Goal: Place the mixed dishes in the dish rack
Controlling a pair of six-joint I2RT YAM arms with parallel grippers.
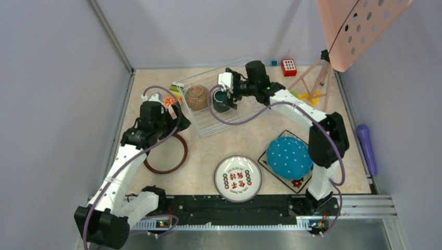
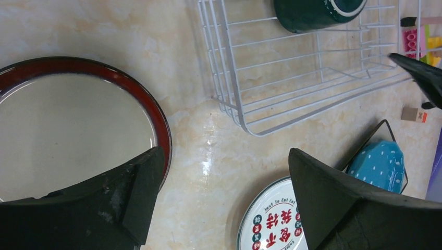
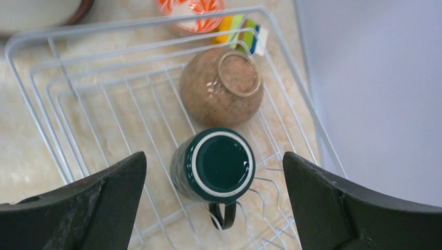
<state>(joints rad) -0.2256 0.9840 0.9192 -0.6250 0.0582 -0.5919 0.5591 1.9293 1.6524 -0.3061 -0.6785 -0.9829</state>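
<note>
The right gripper (image 3: pixel 213 156) is being held wide open above the dish rack (image 3: pixel 140 22). Nothing is being gripped by it. The dark green mug (image 3: pixel 219 164) is being seen between its fingers, upside down inside the rack, and it is not being touched by them. The brown bowl (image 3: pixel 219 94) is lying upside down in the rack too, right beside the mug.

The left gripper (image 2: pixel 224 156) is also being held wide open, with nothing in it. It is being held over the table (image 2: pixel 104 31), at the edge of the dark red-rimmed round plate (image 2: pixel 78 135). The white plate with red characters (image 2: pixel 271 224) is lying on the table. The blue white-dotted plate (image 1: pixel 289 156) is being carried by the black square plate (image 1: pixel 298 183). The small orange-and-white patterned bowl (image 3: pixel 190 8) is sitting just outside the rack.
</note>
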